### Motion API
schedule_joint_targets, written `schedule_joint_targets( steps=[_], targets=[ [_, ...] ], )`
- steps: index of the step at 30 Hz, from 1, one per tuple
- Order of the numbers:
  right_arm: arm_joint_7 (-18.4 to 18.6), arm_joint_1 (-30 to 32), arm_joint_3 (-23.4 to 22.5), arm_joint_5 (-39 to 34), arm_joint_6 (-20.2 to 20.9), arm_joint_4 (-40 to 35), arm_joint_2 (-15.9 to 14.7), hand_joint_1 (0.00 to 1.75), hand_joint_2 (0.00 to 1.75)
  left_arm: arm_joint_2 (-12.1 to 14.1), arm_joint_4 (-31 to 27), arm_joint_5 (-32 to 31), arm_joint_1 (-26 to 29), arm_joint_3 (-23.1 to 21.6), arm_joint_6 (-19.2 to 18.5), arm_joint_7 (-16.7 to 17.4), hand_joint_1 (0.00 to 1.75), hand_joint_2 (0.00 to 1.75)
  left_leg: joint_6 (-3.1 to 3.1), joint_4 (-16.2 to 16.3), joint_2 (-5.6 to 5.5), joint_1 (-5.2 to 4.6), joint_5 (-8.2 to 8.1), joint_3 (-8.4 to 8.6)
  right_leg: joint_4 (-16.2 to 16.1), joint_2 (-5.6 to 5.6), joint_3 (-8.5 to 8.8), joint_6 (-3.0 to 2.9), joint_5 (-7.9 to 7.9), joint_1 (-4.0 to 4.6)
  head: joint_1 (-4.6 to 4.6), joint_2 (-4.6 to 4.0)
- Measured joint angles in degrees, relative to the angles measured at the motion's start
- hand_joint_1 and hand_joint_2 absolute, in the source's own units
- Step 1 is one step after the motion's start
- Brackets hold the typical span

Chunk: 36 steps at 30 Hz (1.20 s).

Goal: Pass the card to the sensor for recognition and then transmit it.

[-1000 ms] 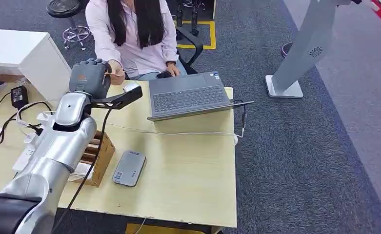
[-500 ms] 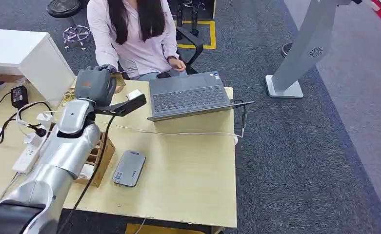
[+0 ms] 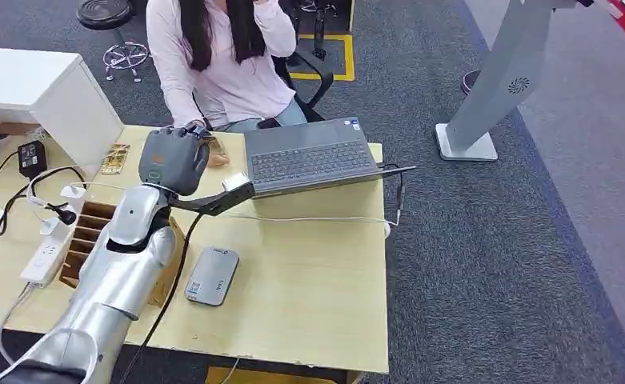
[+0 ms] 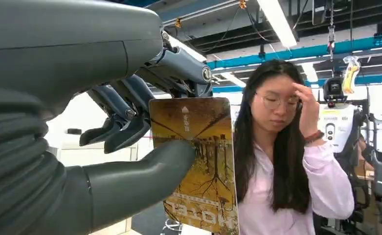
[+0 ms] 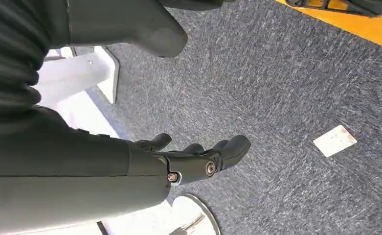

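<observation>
The silver left arm has swung right and nearer the open grey laptop (image 3: 309, 156) since a second ago. Its left hand (image 3: 173, 158) pinches the yellow-brown tree-printed card (image 4: 198, 161) between thumb and fingers, upright before the seated person (image 3: 221, 56). The right hand (image 5: 189, 156) hangs over carpet, fingers loosely spread, holding nothing.

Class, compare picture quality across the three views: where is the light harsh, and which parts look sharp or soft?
Head view: even light, table and laptop sharp. Left wrist view: ceiling lamps glare and the window area washes out, yet the card in the left hand reads crisp. Right wrist view: carpet sharp, the near right hand dark and softer.
</observation>
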Motion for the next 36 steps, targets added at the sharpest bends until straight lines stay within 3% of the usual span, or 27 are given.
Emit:
schedule_joint_targets(
  steps=[7,14,20,28,36],
  targets=[
    [0.0,0.0,-0.1,-0.4,-0.2,0.0,0.0,0.0,1.75,0.1,-1.2,0.9,0.7,-0.9,0.3,-1.2,1.75,1.75,0.0,0.0,0.0,0.0,-0.01,-0.01,0.0,0.0,0.0,0.0,0.0,0.0,0.02,0.0],
    [-0.5,0.5,-0.9,-1.6,-1.6,0.0,0.0,0.0,1.75,1.1,-10.4,1.5,10.1,-4.8,2.3,-1.9,1.75,1.75,0.0,0.0,-0.02,0.0,-0.02,-0.03,0.0,-0.02,-0.01,0.02,-0.04,0.0,0.0,0.0],
    [-0.4,0.9,-1.7,-2.2,-1.8,0.0,0.0,0.0,1.75,2.7,-16.6,1.9,17.0,-7.1,5.3,-1.7,1.75,1.75,0.0,0.0,-0.01,0.0,-0.02,-0.03,0.0,-0.02,-0.01,0.02,-0.04,0.0,0.02,0.0],
    [-0.4,1.3,-2.6,-3.2,-2.2,0.0,-0.2,0.0,1.75,5.4,-22.6,-3.4,24.4,-7.8,14.0,0.3,1.75,1.75,0.0,0.0,-0.01,0.0,-0.02,-0.03,0.0,-0.02,-0.01,0.02,-0.05,0.0,0.02,0.0],
    [-0.5,1.7,-3.3,-4.2,-2.8,0.0,-0.3,0.0,1.75,7.3,-26.2,-5.5,30.6,-7.8,15.6,0.0,1.75,1.75,0.01,0.0,-0.02,0.0,-0.03,-0.03,0.0,-0.03,-0.01,0.03,-0.09,0.0,0.02,0.0]
  ],
)
